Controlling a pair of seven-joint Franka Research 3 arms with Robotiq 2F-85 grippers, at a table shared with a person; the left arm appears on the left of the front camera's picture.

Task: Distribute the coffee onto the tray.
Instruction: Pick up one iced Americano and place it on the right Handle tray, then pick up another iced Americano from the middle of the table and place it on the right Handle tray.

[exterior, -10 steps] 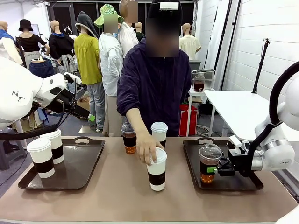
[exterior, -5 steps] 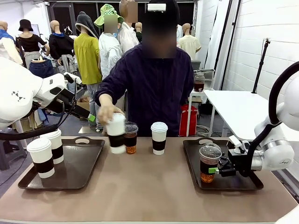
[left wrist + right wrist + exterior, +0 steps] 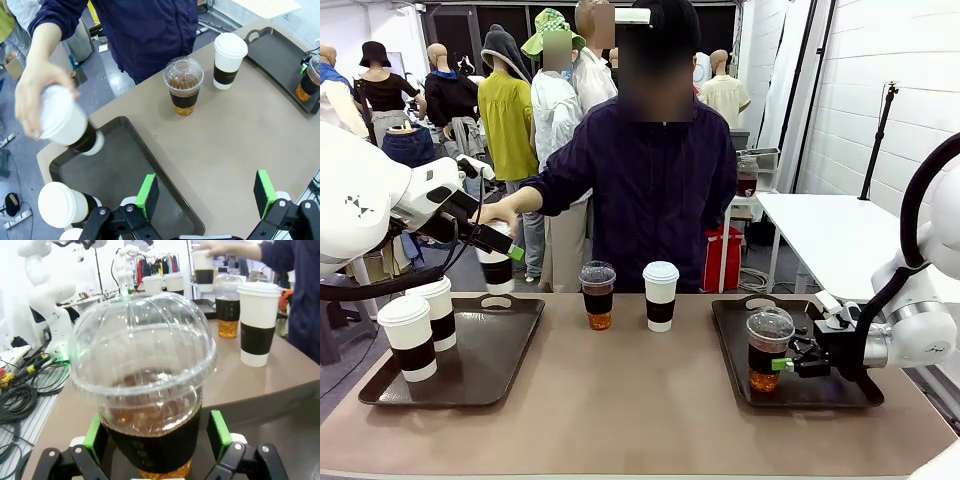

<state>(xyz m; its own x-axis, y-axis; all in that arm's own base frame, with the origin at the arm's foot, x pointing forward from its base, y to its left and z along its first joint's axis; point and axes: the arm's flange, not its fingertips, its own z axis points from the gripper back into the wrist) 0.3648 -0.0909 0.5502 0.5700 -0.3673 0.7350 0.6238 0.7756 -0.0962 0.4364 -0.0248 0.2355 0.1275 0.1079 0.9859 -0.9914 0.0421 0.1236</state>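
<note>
A clear dome-lidded coffee (image 3: 768,350) stands on the right tray (image 3: 830,395). My right gripper (image 3: 790,363) is open, its green pads either side of that cup's sleeve (image 3: 142,385). Two white lidded coffees (image 3: 408,337) stand on the left tray (image 3: 510,350). The person's hand (image 3: 37,95) holds a tilted white coffee (image 3: 65,122) above that tray's far end, close to my left gripper (image 3: 505,245). That gripper (image 3: 205,192) is open and holds nothing. On the table between the trays stand a clear coffee (image 3: 597,294) and a white one (image 3: 660,295).
The person stands at the far side with an arm stretched toward the left tray. Bare brown tabletop (image 3: 640,400) lies between the trays. A white side table (image 3: 830,230) stands behind on the right.
The person's hand lifted a white cup from the middle of the table and carried it left, above the left tray. My right gripper let go of the dome-lidded cup and eased slightly right.
</note>
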